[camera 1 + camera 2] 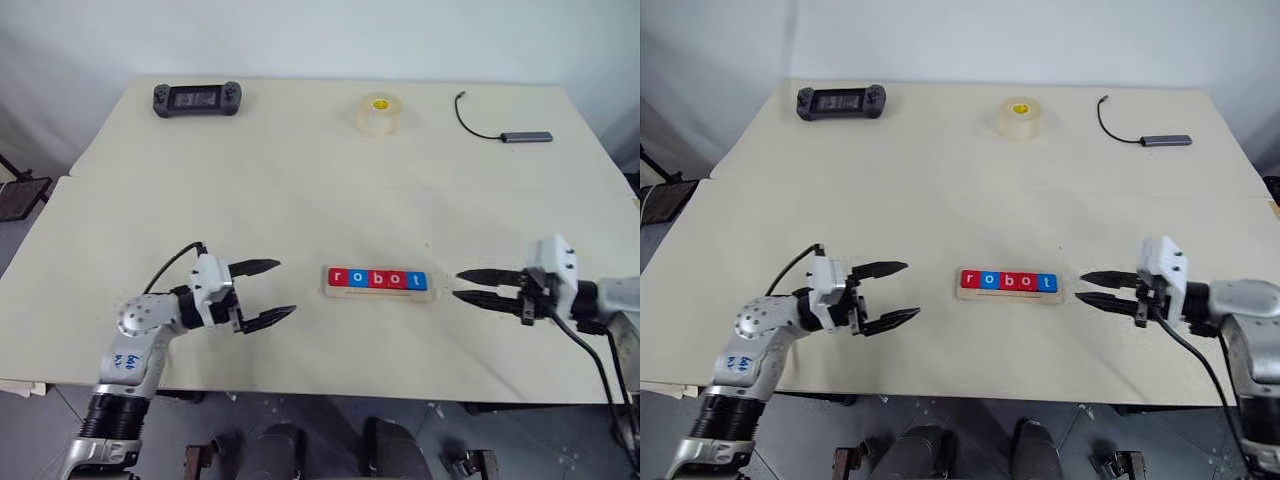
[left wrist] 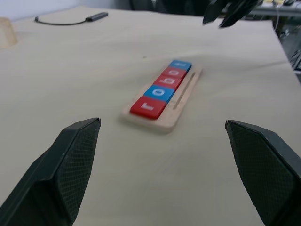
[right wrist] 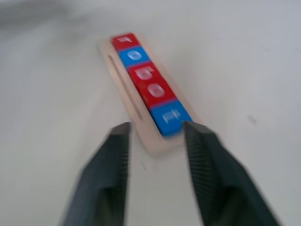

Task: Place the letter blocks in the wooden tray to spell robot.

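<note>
— Now, where do the blocks (image 1: 377,279) sit?

— All five lie in a row inside the tray (image 1: 378,292), reading r, o, b, o, t from the robot's left to its right; red, blue, red, red, blue; the tray rests flat on the table (image 1: 300,180), near its front edge and about midway between the two arms.

— And the left gripper (image 1: 268,292)?

— It hangs to the left of the tray, well apart from it, pointing toward it; its two black fingers (image 2: 70,165) stand wide and hold nothing; in the left wrist view the tray shows in the gap between them, some way ahead.

— The right gripper (image 1: 463,285)?

— It hangs just to the right of the tray, tips aimed at the end with the blue t; its fingers (image 3: 207,160) are parted by a narrow gap and carry nothing; in the right wrist view the t end of the tray shows between the tips; whether they touch the wood I cannot tell; from the head the tips stand a little clear of it.

— Anything else on the table?

— Along the far edge: a dark handheld console (image 1: 196,99) at the left, a tape roll (image 1: 380,114) near the middle, a grey adapter with a black cable (image 1: 505,128) at the right; all well apart from the tray.
</note>
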Tool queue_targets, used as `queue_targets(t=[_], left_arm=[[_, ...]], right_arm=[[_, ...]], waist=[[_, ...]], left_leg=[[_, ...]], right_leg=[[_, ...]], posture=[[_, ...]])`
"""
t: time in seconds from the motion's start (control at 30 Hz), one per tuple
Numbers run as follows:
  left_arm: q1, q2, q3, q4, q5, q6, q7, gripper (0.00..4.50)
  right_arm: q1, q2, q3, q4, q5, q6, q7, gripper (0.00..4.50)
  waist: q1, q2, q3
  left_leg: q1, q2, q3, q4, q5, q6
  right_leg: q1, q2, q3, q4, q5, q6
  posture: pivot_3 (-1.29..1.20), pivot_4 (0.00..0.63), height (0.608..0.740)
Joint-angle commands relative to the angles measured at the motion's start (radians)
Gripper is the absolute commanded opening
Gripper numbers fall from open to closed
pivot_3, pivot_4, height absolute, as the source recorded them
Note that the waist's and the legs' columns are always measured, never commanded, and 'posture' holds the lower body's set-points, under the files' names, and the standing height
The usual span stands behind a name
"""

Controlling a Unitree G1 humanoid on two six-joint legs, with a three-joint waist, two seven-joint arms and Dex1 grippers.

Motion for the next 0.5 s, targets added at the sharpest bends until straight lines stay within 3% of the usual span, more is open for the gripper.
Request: queue_targets(t=[0.03,0.17,0.5], left_arm=[[-0.002,0.035,0.04,0.0,-0.01,-0.007,-0.012,4.5],[-0.014,0.05,0.05,0.004,-0.018,0.004,-0.011,4.5],[-0.007,0.045,0.061,0.017,0.002,-0.035,0.017,4.5]], right_arm=[[0.027,-0.029,-0.095,0.068,0.013,-0.082,-0.013,3.09],[0.042,-0.037,-0.103,0.081,0.024,-0.12,-0.003,4.48],[0.062,-0.012,-0.071,0.037,0.035,-0.133,-0.035,4.48]], waist=[[-0.001,0.0,0.0],[-0.004,0.0,0.0],[-0.001,0.0,0.0]], left_leg=[[0.0,0.0,0.0,0.0,0.0,0.0],[0.001,0.001,0.001,0.0,0.0,0.0],[0.001,0.001,0.001,0.0,0.0,0.0]], right_leg=[[0.0,0.0,0.0,0.0,0.0,0.0],[0.0,0.0,0.001,0.001,0.0,0.0],[0.0,0.0,0.001,0.001,0.0,0.0]], posture=[[0.0,0.15,0.74],[0.0,0.15,0.74],[0.0,0.15,0.74]])
